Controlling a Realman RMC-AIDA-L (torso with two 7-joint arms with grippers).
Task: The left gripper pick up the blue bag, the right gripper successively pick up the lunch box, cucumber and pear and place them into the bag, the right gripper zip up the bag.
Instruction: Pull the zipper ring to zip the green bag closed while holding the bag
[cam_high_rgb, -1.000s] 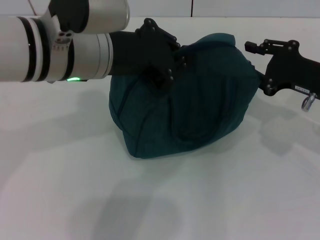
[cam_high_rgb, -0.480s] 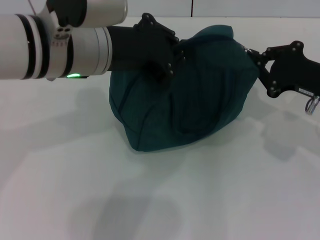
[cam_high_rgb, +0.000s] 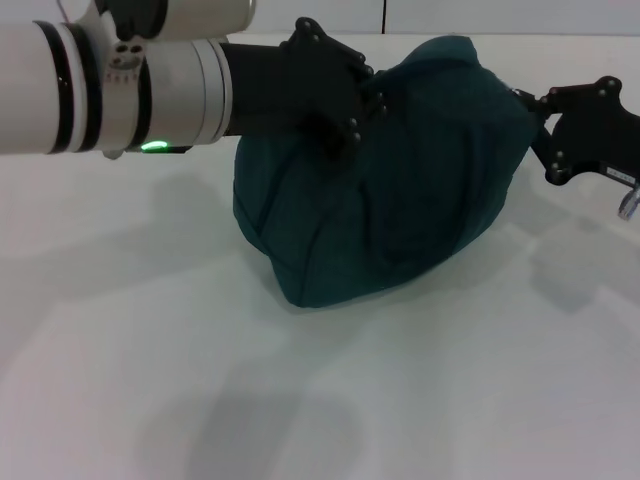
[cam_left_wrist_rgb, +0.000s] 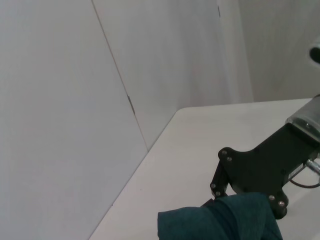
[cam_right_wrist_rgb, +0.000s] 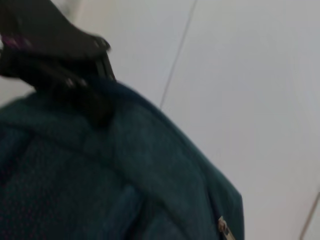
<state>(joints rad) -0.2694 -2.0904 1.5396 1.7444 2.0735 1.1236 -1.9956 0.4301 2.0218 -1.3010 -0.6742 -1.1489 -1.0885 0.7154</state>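
Head view: blue bag sits slumped on the white table, bulging and full-looking, no lunch box, cucumber or pear visible outside it. Left gripper is at the bag's upper left edge, pressed into the fabric; fingers are buried in the cloth, so can't tell if it is clamped or just resting. Right gripper is at the bag's right end, touching or just beside the fabric; its fingertips are closed.

Right wrist view shows a small metal zipper pull on the bag's edge, with the left gripper dark at the far side. Left wrist view shows the bag top and the right gripper right behind it.

Judgement: step in hand looks like zipping, late in the task. To do it well, the left side should hold the fabric taut so the zipper line stays straight, and the right should pinch the pull itself, not cloth, then drag along the track without lifting. Risk: the soft bag bunches up and the pull jams or slips.
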